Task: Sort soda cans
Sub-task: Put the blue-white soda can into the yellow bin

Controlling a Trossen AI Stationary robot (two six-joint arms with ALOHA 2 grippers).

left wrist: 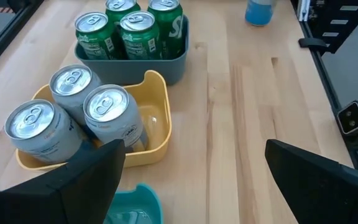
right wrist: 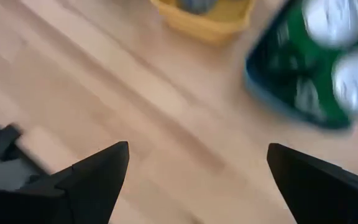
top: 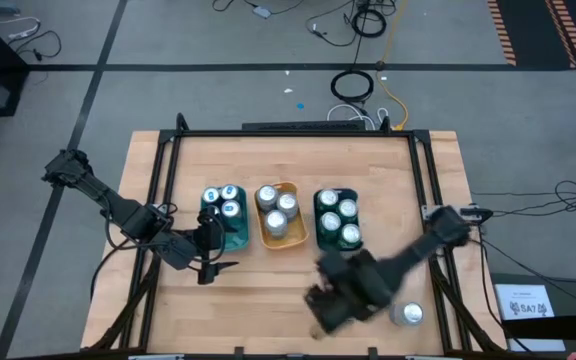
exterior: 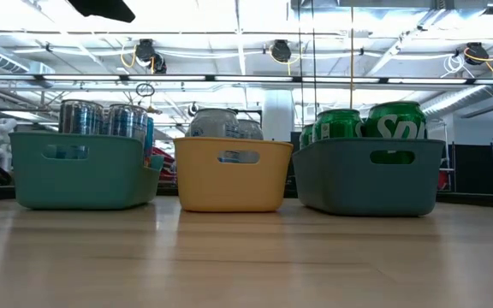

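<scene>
Three trays stand in a row mid-table. The teal tray (top: pixel 236 235) holds three blue cans (top: pixel 221 200). In the yellow tray (top: pixel 290 237) stand three silver cans (left wrist: pixel 73 115). Several green cans (top: pixel 337 217) fill the dark-green tray (top: pixel 318 228). One more blue can (top: pixel 408 314) stands alone near the table's near right corner, also seen as the far blue can (left wrist: pixel 260 11). My left gripper (top: pixel 215 262) hangs open just near of the teal tray. My right gripper (top: pixel 320 292) is open over bare wood, near of the dark-green tray and left of the lone can.
Black rails (top: pixel 163 180) frame the tabletop on its left, far and right sides. Bare wood (top: pixel 268 300) lies between the trays and the near edge. In the low view the three trays (exterior: pixel 229 175) stand side by side with small gaps between them.
</scene>
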